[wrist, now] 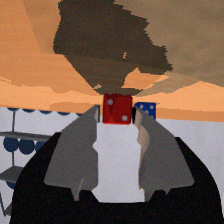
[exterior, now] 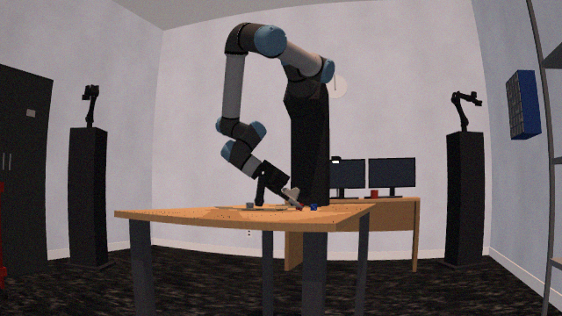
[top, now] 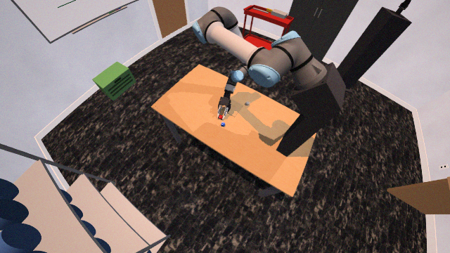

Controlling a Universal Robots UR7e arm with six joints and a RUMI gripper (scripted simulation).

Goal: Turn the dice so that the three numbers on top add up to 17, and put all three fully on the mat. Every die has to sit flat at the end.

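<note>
A red die (wrist: 117,109) sits between my gripper's fingertips, low over the table. The fingers stand just slightly wider than the die, with thin gaps on both sides, so the gripper is narrowly open. In the top view the gripper (top: 223,113) is tilted, with the red die (top: 220,117) at its tip. A blue die (top: 222,124) lies on the table just beyond it and also shows in the wrist view (wrist: 145,109). A grey die (top: 247,103) sits apart, to the right. The thin flat mat (exterior: 254,209) lies under the arm; its edges are faint.
The orange table (top: 232,123) ends a short way past the blue die. The black robot pedestal (top: 313,105) stands at the table's right side. A second desk with monitors (exterior: 373,175) stands behind.
</note>
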